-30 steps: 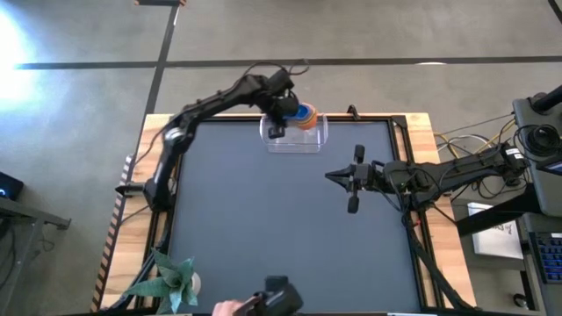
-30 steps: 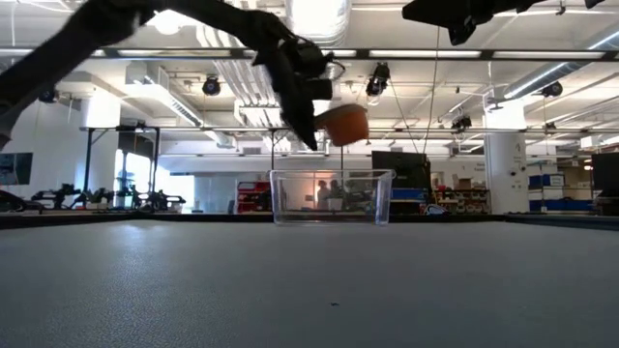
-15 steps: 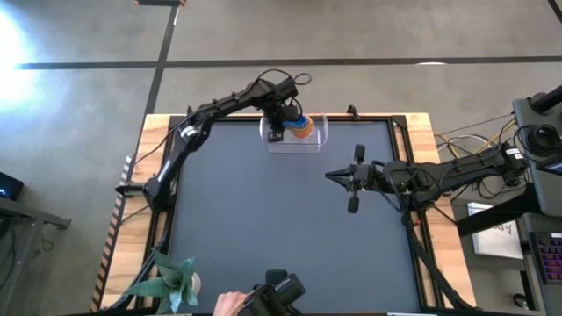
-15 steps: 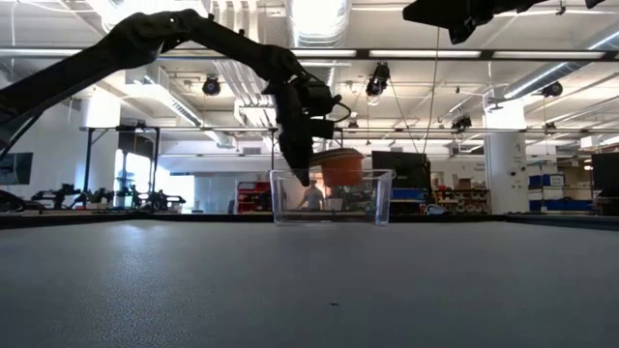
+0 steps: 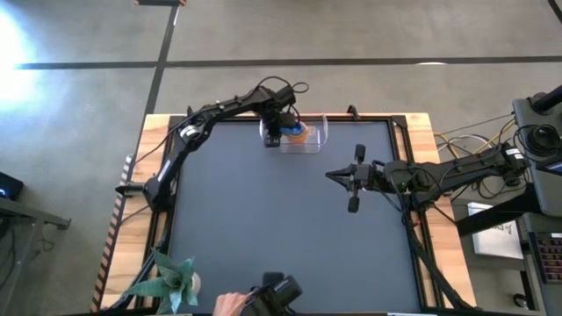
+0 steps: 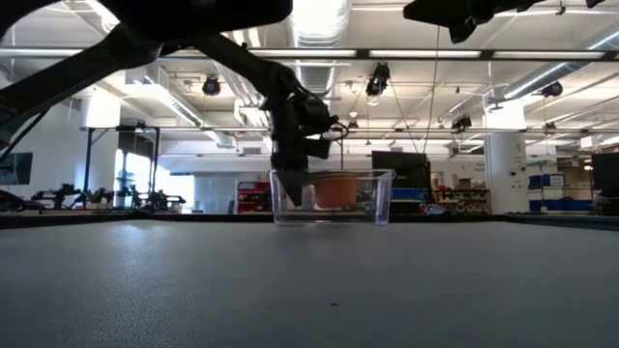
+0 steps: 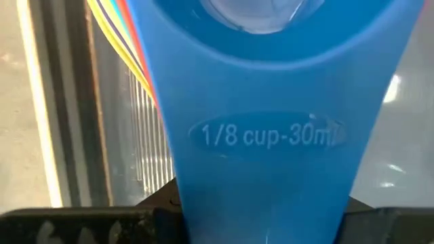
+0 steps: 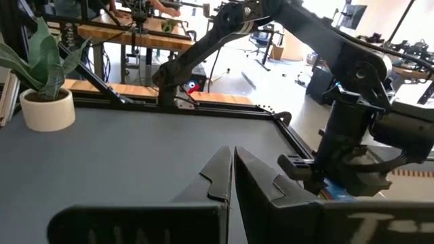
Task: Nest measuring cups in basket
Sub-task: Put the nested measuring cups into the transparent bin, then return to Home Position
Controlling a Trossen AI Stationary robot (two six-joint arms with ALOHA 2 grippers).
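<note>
The measuring cups (image 5: pixel 299 132) are nested in one stack, orange outermost (image 6: pixel 336 190) and blue innermost (image 7: pixel 264 81). The stack sits inside the basket (image 5: pixel 318 143), a clear tub (image 6: pixel 379 201) at the table's far edge. My left gripper (image 5: pixel 276 133) is shut on the stack's handles and reaches down into the basket's left part (image 6: pixel 293 188). My right gripper (image 5: pixel 330 176) is shut on nothing and hovers high over the table's right half, its fingertips (image 8: pixel 232 154) pointing toward the table's left. My left gripper holds the nested cups by their stacked flat handles, the blue 1/8-cup handle (image 7: pixel 264 176) uppermost, with other coloured handle edges (image 7: pixel 125 41) beneath. The fingers pinch the handles' side edges and come down from above. The stack hangs below the basket's rim; I cannot tell whether it touches the floor.
A potted green plant (image 5: pixel 172 279) stands at the table's near left corner (image 8: pixel 45 81). A person's hand with a dark device (image 5: pixel 263 298) shows at the near edge. Dark mat (image 5: pixel 263 219) covers the table between the basket and the near edge.
My left gripper has gone down with the stack of cups, from above the basket's rim to inside the basket. It has stayed shut on the handles. The right arm has kept still.
</note>
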